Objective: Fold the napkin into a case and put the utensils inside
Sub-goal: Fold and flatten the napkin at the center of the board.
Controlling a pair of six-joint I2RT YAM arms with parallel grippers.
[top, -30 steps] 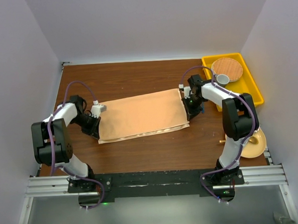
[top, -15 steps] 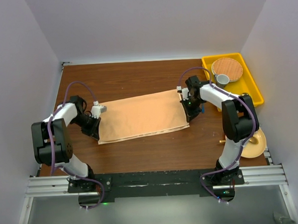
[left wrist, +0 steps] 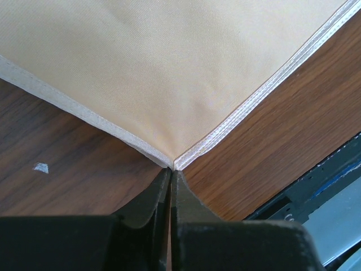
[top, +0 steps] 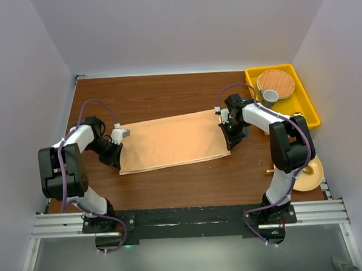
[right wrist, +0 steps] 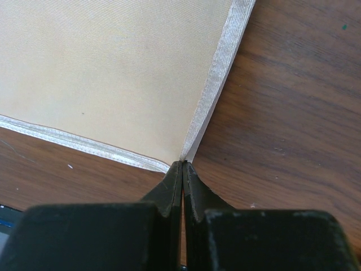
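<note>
The peach satin napkin [top: 172, 141] lies folded into a wide rectangle in the middle of the table. My left gripper [top: 117, 163] is shut on its near left corner; in the left wrist view the closed gripper [left wrist: 171, 172] pinches the hemmed corner of the napkin [left wrist: 169, 73]. My right gripper [top: 230, 144] is shut on the near right corner; in the right wrist view the gripper [right wrist: 182, 165] is shut on the corner of the napkin [right wrist: 113, 73]. A gold utensil [top: 272, 167] shows partly behind the right arm. A blue bit [top: 246, 132] shows beside the right wrist.
A yellow tray [top: 306, 107] at the back right holds a round wood-toned plate [top: 276, 82] and a small grey cup [top: 270, 95]. A pale round plate [top: 310, 174] sits at the near right edge. Walls close in the table on three sides.
Both grippers have drawn the napkin's near edge a little closer to the arm bases. The pale strip of lower layer along the near edge has narrowed but still shows.
</note>
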